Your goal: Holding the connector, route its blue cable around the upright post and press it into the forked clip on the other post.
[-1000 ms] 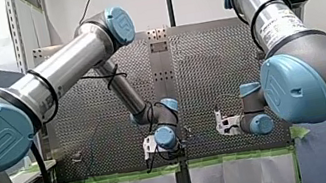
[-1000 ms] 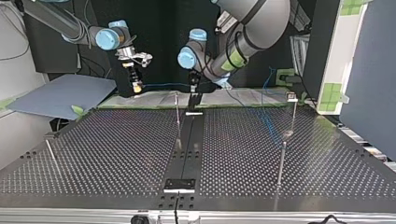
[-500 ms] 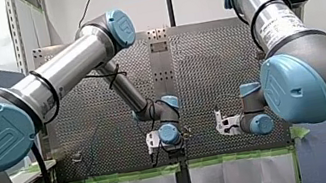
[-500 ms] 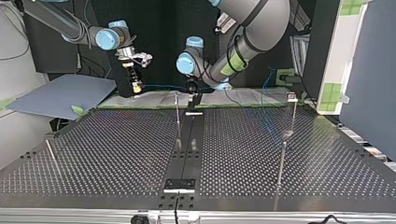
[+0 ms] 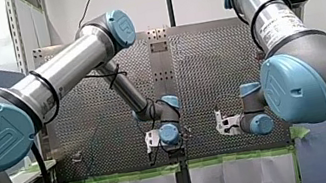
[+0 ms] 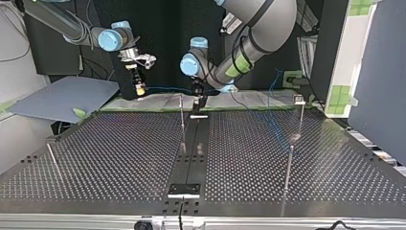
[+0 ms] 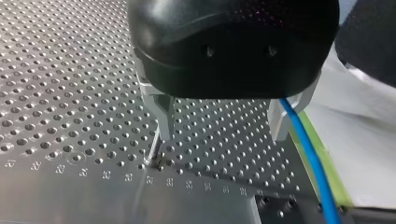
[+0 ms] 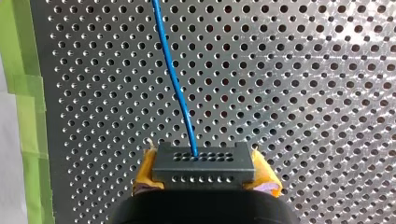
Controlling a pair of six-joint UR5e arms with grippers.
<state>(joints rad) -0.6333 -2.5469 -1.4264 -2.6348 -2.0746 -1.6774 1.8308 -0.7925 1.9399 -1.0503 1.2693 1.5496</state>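
Metal plate pierced with rows of holes, the table (image 6: 119,158) offers open room across its near half in the top view, broken by a thin plain steel rod (image 6: 287,172) at that view's left and right and a dark block at the near middle. Further back the thin upright post (image 6: 182,122) stands at the middle, and off to the right is the post topped with a small forked clip (image 6: 299,99).

At the far edge my right gripper (image 6: 140,89) pinches the dark grey connector block (image 8: 203,163) between its yellow pads (image 8: 145,173). The thin blue cable (image 8: 173,79) runs from it toward my left gripper (image 7: 222,123). That gripper's metal fingers (image 7: 164,116) are spread, with the cable just beside one and the post near the other.

Nothing clamps the cable there, so I judge it could slip aside or snag the post. A taut pull might also drag the connector from the pads.

Green tape (image 8: 28,116) marks the far edge close behind both grippers. There is little room that way and plenty toward the near side.
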